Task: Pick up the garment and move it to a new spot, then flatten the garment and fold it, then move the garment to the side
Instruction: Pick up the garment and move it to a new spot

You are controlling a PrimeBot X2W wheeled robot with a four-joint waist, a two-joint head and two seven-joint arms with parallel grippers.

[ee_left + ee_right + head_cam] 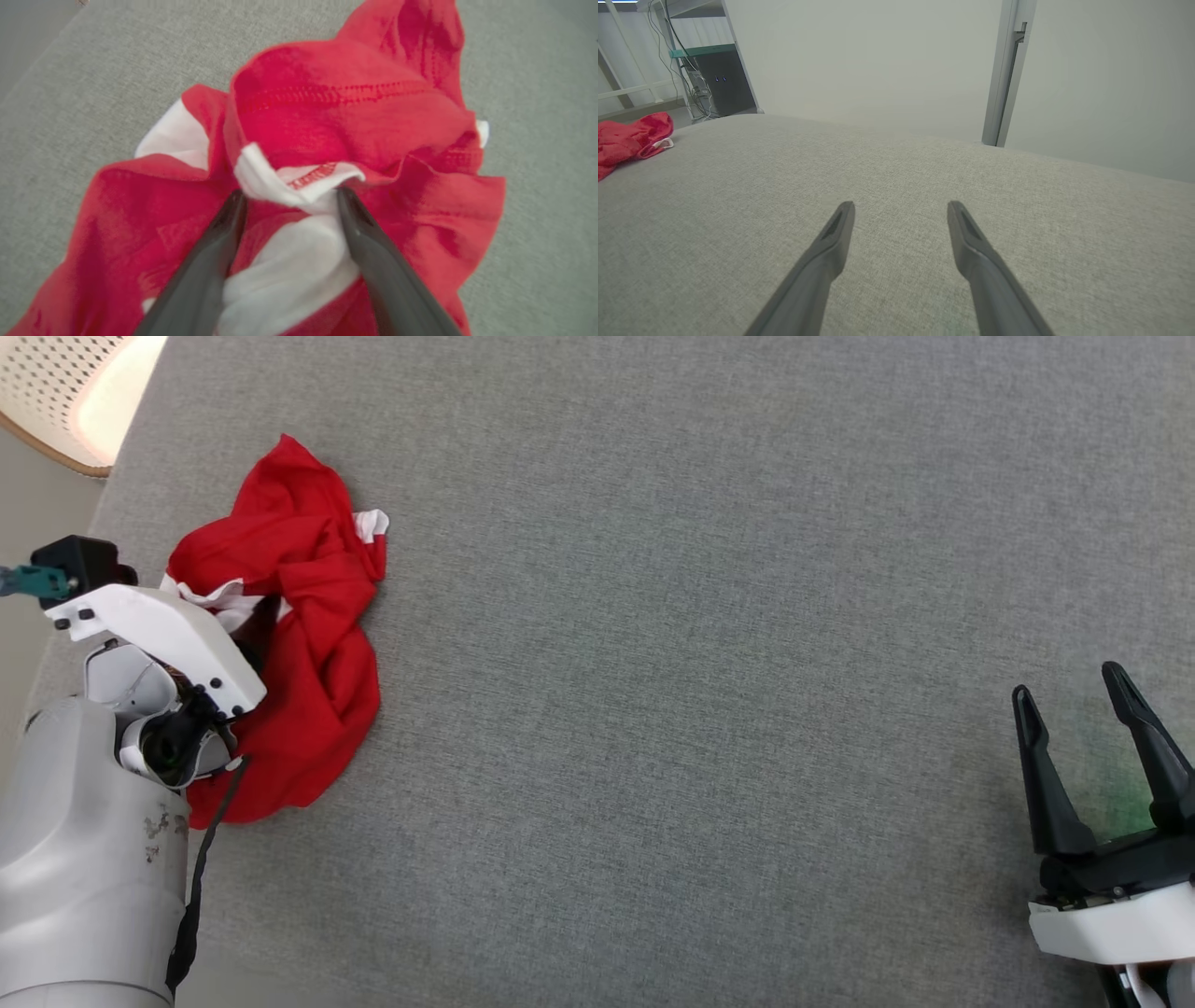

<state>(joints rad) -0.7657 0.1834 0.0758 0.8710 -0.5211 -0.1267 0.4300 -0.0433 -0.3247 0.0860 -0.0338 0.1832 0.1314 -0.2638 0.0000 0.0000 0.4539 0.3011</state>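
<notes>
The crumpled red fabric garment with white patches (313, 616) was sitting in a bunched-up heap close to the left edge of the grey woven surface (700, 709), toward the far corner. It wasn't flat at all. Folds were piled on each other, a stitched hem was turned up on top, and white bits poked out mid-heap and at one side.

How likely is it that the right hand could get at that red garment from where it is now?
Probably not without a long move. The right hand hangs open across the grey surface from the garment. Nothing lies between them, but the gap is wide. The left hand straddles it.
</notes>
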